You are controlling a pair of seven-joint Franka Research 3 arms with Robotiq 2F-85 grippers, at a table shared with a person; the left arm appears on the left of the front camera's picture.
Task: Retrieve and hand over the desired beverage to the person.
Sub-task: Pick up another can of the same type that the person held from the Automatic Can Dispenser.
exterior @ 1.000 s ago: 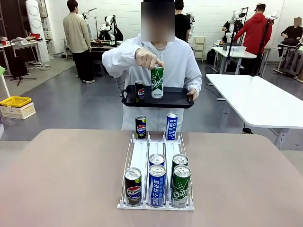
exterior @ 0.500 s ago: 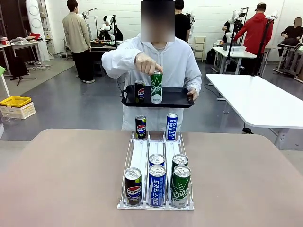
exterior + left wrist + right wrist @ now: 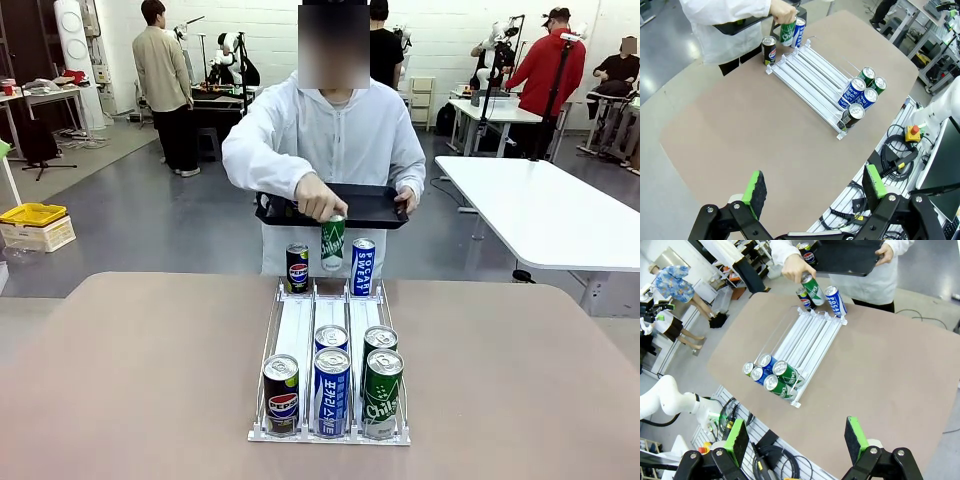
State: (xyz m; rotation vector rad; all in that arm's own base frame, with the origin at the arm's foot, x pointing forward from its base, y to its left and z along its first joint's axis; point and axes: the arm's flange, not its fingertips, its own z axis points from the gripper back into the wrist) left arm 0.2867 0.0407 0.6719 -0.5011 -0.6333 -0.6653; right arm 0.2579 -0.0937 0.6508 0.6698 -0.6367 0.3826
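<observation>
Beige tabletop (image 3: 130, 380) runs from my side out to the person (image 3: 345, 140) in a white hooded jacket at twelve o'clock, with grey lab floor and other tables behind. On it lies a white three-lane can rack (image 3: 296, 330), its lanes running six to twelve.

At the six o'clock end I count five cans: a near Pepsi can (image 3: 281, 394) in the left lane, two near Pocari Sweat cans (image 3: 331, 390) in the middle and two near Chilsung cans (image 3: 381, 392) on the right. At the twelve o'clock end a far Pepsi can (image 3: 297, 268) stands toward eleven and a far Pocari Sweat can (image 3: 363, 266) toward one. Between them the person's hand (image 3: 320, 200) holds a green Chilsung can (image 3: 333, 243) by its top, a little higher than its neighbours. It does not touch the rack. The person's other hand (image 3: 405, 195) grips a black tray (image 3: 375, 207).

My left gripper (image 3: 814, 186) hangs high above the table, well apart from the rack, fingers spread wide. My right gripper (image 3: 796, 436) hangs just as high, fingers equally wide apart.
</observation>
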